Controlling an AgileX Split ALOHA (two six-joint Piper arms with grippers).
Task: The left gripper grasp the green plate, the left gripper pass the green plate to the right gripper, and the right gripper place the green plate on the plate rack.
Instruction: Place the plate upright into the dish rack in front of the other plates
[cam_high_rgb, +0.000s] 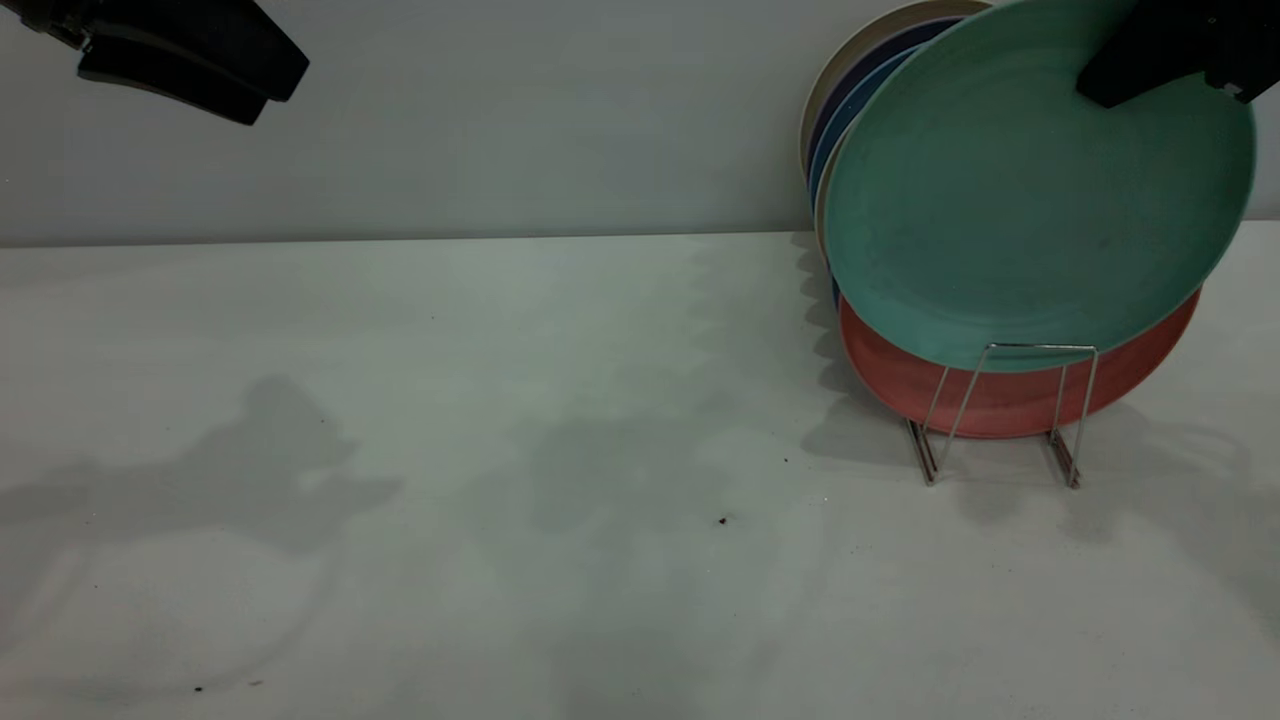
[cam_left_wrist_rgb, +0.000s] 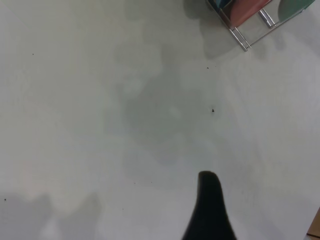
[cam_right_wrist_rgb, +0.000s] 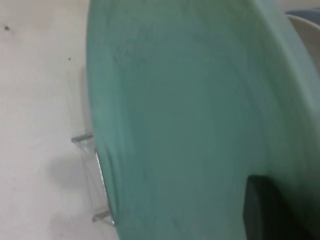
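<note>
Green plate (cam_high_rgb: 1030, 200): upright and tilted at far right, lower edge behind the front loop of the plate rack (cam_high_rgb: 1005, 415), before a salmon-pink plate (cam_high_rgb: 1010, 395) and further stacked plates (cam_high_rgb: 850, 80). Right gripper (cam_high_rgb: 1150, 70): clenched on its upper rim. Left gripper (cam_high_rgb: 190, 65): raised far left over the white table (cam_high_rgb: 500, 450); jaw state cannot be told.

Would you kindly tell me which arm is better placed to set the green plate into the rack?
Right: its end effector grips the green plate just above the plate rack; the left end effector hangs far off.
</note>
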